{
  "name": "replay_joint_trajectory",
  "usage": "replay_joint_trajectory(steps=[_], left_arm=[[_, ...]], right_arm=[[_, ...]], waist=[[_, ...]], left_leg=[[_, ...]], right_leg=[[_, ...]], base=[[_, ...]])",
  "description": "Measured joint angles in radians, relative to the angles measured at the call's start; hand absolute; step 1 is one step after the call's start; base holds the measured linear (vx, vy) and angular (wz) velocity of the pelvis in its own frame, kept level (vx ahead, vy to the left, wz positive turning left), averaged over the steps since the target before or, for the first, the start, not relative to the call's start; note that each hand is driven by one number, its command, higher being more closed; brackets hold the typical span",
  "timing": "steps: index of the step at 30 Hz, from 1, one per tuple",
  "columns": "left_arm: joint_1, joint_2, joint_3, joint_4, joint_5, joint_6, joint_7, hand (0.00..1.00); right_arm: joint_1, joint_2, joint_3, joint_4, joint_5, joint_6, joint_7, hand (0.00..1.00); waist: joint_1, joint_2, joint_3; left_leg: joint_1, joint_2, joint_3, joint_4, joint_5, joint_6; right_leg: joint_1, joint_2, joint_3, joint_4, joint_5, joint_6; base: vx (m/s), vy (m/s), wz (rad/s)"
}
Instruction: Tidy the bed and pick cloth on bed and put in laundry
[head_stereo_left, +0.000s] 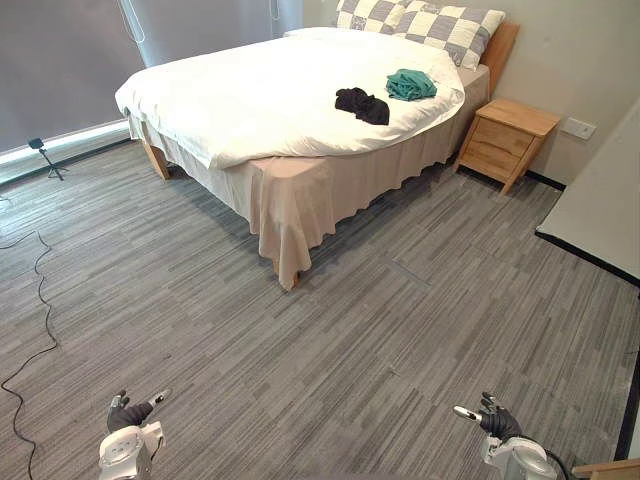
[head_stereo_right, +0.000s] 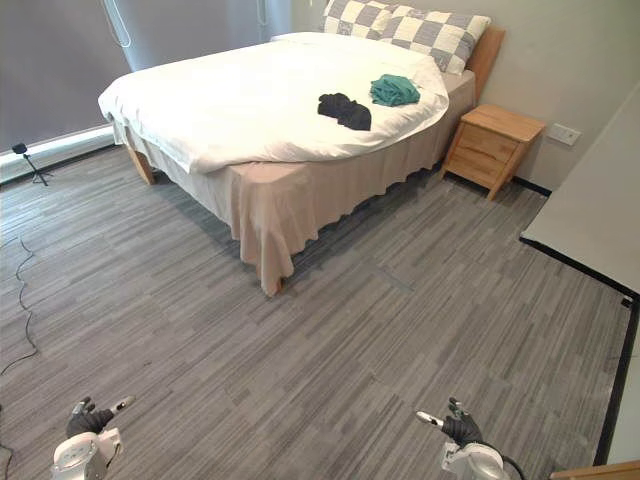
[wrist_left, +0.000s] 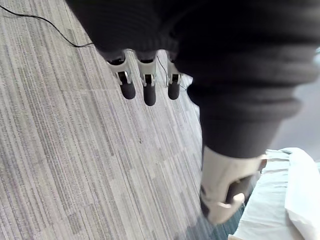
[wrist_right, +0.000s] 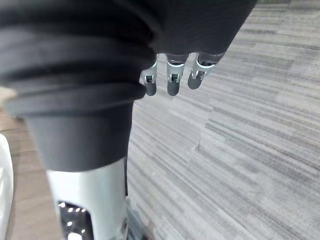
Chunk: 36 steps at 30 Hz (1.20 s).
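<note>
Hanging low over the grey plank floor (head_stereo_left: 330, 350), both hands are carrying nothing. The left hand (head_stereo_left: 128, 413) is showing its fingers (wrist_left: 149, 91) straight and slightly spread, thumb off to one side. The right hand (head_stereo_left: 497, 420) is doing the same, fingers (wrist_right: 171, 84) loose and parted with nothing between them

Both garments are lying on the white duvet (head_stereo_left: 240, 90) of the bed (head_stereo_left: 300, 200), well ahead of the fingertips across open floor. The black cloth (head_stereo_left: 362, 104) is sitting nearer the fingers. The teal cloth (head_stereo_left: 411, 85) is lying just past it toward the checked pillows (head_stereo_left: 430, 22), close but not touching. The black one is lying crumpled, long axis slanting: far end toward the left-hand side, near end toward the mattress edge by the wooden nightstand (head_stereo_left: 508, 140)

Key relation: the clothes are lying ahead and to the right of the midline between the hands, so the right hand is looking like the nearer one. The draped foot corner of the bed is standing between the left fingers and the pile. Judging by that, nothing is within reach yet. The cleanest approach is looking like the nightstand side, right fingers leading onto the black cloth first
</note>
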Motion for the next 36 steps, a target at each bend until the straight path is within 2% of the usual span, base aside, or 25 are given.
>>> replay_joint_trajectory(steps=[11, 19, 23, 30, 32, 34, 35, 36], left_arm=[[0.028, -0.08, -0.029, -0.018, -0.083, -0.006, -0.11, 0.0], [0.052, -0.096, -0.076, -0.015, -0.122, -0.021, -0.11, 0.0], [0.071, -0.111, -0.079, -0.013, -0.135, -0.032, -0.122, 0.0], [0.099, -0.136, -0.108, 0.003, -0.139, -0.047, -0.122, 0.0], [0.093, -0.136, -0.108, 0.002, -0.139, -0.048, -0.12, 0.0], [0.069, -0.135, -0.123, 0.001, -0.14, -0.048, -0.105, 0.0], [0.041, -0.134, -0.153, -0.001, -0.14, -0.048, -0.102, 0.0], [0.034, -0.136, -0.168, -0.007, -0.139, -0.048, -0.103, 0.0]], right_arm=[[-0.001, 0.0, 0.012, 0.0, 0.002, -0.008, -0.003, 0.0], [0.0, 0.0, 0.021, 0.004, 0.002, -0.007, -0.005, 0.0], [0.006, 0.002, 0.037, 0.008, 0.005, -0.004, -0.015, 0.0], [0.028, 0.021, 0.04, 0.021, 0.004, -0.003, -0.026, 0.0], [0.008, 0.033, 0.047, 0.021, 0.004, -0.003, -0.036, 0.0], [-0.021, 0.047, 0.062, 0.02, 0.006, -0.002, -0.051, 0.0], [-0.028, 0.054, 0.062, 0.019, 0.016, 0.002, -0.062, 0.0], [-0.028, 0.066, 0.066, 0.012, 0.023, 0.003, -0.072, 0.0]], waist=[[0.0, 0.005, -0.002], [-0.004, 0.005, -0.002], [-0.016, 0.008, -0.003], [-0.024, 0.018, 0.004], [-0.021, 0.018, 0.013], [-0.021, 0.008, 0.043], [-0.018, -0.002, 0.072], [-0.009, 0.001, 0.084]], left_leg=[[0.015, 0.002, -0.015, 0.021, -0.016, -0.024], [0.015, 0.001, -0.02, 0.034, -0.015, -0.023], [0.015, -0.002, -0.026, 0.034, -0.015, -0.02], [-0.002, -0.001, -0.025, 0.024, -0.004, 0.005], [-0.037, 0.0, -0.014, 0.036, -0.004, 0.008], [-0.088, -0.003, -0.008, 0.092, -0.021, 0.024], [-0.124, -0.005, -0.01, 0.16, -0.059, 0.029], [-0.153, 0.012, -0.003, 0.214, -0.097, 0.041]], right_leg=[[0.009, -0.005, -0.024, 0.036, -0.03, 0.0], [0.014, -0.005, -0.024, 0.036, -0.031, -0.002], [0.008, -0.006, -0.024, 0.038, -0.038, -0.013], [-0.022, 0.0, -0.015, 0.054, -0.042, -0.024], [-0.078, -0.005, -0.002, 0.103, -0.054, -0.031], [-0.144, -0.024, 0.001, 0.2, -0.092, -0.029], [-0.192, -0.046, 0.0, 0.301, -0.128, -0.01], [-0.253, -0.053, -0.004, 0.418, -0.142, 0.01]], base=[[0.03, -0.021, 0.04], [-0.01, -0.006, 0.0], [-0.05, -0.023, 0.02], [-0.05, -0.027, -0.03], [-0.05, -0.015, -0.17], [-0.06, -0.023, -0.05], [-0.09, -0.023, 0.04], [-0.1, -0.019, -0.07]])
